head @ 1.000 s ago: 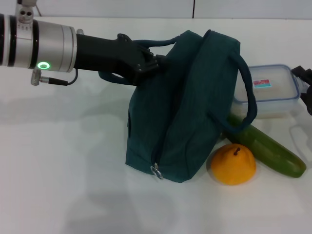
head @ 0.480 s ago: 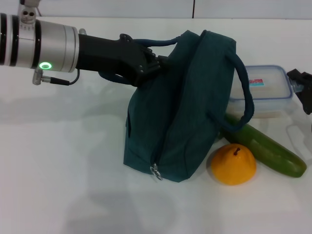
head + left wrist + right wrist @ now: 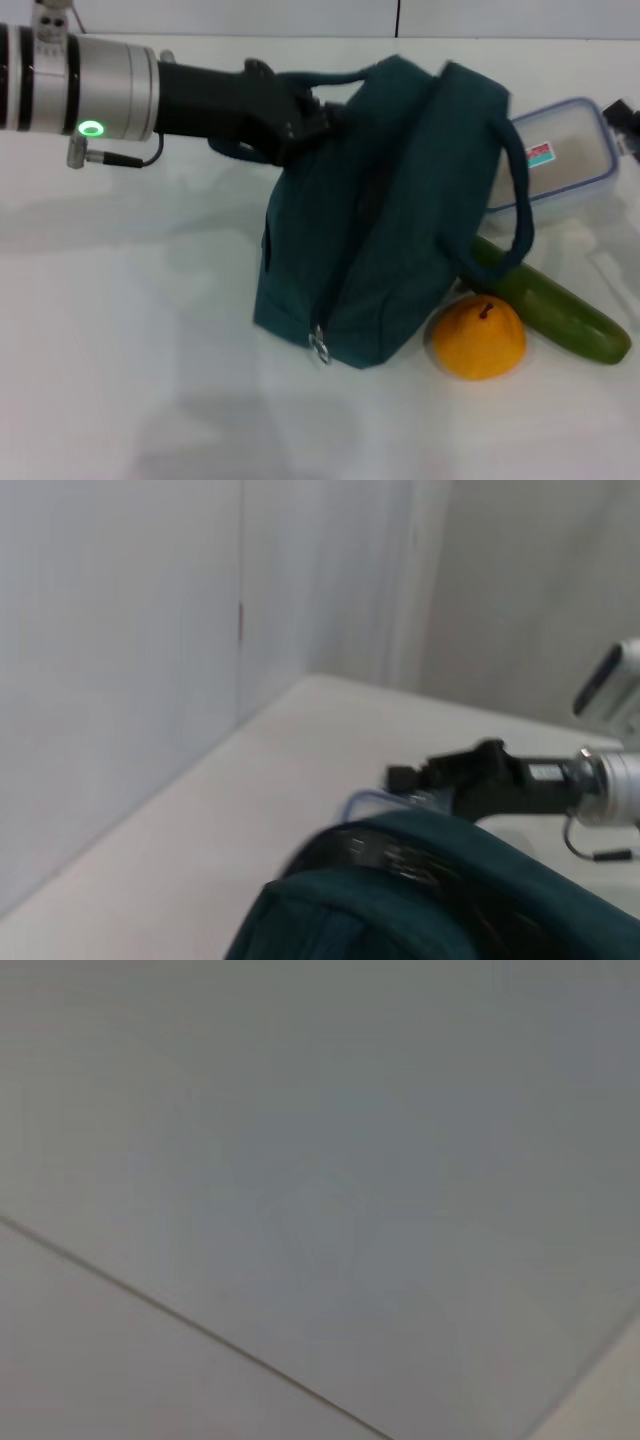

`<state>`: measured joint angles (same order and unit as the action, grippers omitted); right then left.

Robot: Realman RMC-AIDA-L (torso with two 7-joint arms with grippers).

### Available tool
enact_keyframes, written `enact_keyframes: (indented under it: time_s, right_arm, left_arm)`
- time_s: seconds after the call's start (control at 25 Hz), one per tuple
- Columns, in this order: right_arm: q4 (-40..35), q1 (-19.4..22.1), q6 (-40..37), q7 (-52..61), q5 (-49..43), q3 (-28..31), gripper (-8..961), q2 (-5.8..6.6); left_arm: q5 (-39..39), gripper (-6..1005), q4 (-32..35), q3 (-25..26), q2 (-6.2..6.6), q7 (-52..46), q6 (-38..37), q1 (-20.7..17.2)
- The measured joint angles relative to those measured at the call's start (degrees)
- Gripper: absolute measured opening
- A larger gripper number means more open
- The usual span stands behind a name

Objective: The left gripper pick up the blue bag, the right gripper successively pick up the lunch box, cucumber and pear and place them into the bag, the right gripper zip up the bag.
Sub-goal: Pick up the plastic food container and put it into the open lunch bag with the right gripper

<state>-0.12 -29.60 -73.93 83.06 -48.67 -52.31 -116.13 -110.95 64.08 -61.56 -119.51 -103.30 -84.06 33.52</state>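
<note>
Here the left gripper (image 3: 305,115) reached in from the left side of the head view, its fingers clenched on the fabric beside one padded loop handle of the blue bag (image 3: 385,220), near the bag's upper left corner. The bag stood on the white desk (image 3: 130,330), leaning a little, with its zipper running down the near face to a silver ring pull (image 3: 319,346) close to the desk. The bag's second handle (image 3: 515,215) hung in a loop over its right side.

The lunch box (image 3: 565,150) sat behind and to the right of the bag, tilted with its right end raised and its red-and-teal sticker showing on the lid. The right gripper (image 3: 630,118) appeared only as a dark piece at the right edge of the head view, touching the box's right end; its fingers were grasping it.

The cucumber (image 3: 550,310) lay on the desk at a slant, below the lunch box, its upper end tucked behind the hanging handle. The pear (image 3: 477,338) rested just beside the bag's lower right corner, close against the cucumber.
</note>
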Motion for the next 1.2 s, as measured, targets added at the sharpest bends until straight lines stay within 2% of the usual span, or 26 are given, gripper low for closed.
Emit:
enact_keyframes:
  time_s: [0.24, 0.44, 0.68, 0.88, 1.04, 1.2]
  right_arm:
    - [-4.2, 2.2, -5.2, -6.3, 0.0, -2.0, 97, 0.50]
    - [-8.8, 4.5, -6.3, -8.1, 0.0, -4.1, 97, 0.58]
    - [-10.7, 5.8, -11.1, -8.3, 0.3, -3.6, 97, 1.01]
    - [-16.3, 7.1, -15.7, -5.6, 1.3, -3.3, 96, 1.16]
    - [-20.4, 5.9, -17.3, -2.0, 2.3, -3.3, 96, 1.22]
    - [-24.1, 1.7, -18.3, 2.7, 2.2, -3.5, 96, 1.32]
  left_arm:
    - [2.7, 44, 0.4, 2.2, 0.10, 0.1, 0.6, -0.2]
    - [3.2, 44, 0.9, 2.4, 0.07, 0.1, 0.6, -0.4]
    - [3.0, 44, 0.9, 2.4, 0.07, -0.1, 0.6, -0.4]
    - [2.9, 44, 0.9, 2.2, 0.07, -0.3, 0.6, -0.5]
    - [2.9, 44, 1.2, 1.9, 0.07, -0.4, 0.5, -0.5]
    - [2.8, 44, 1.3, 1.8, 0.07, -0.4, 0.5, -0.5]
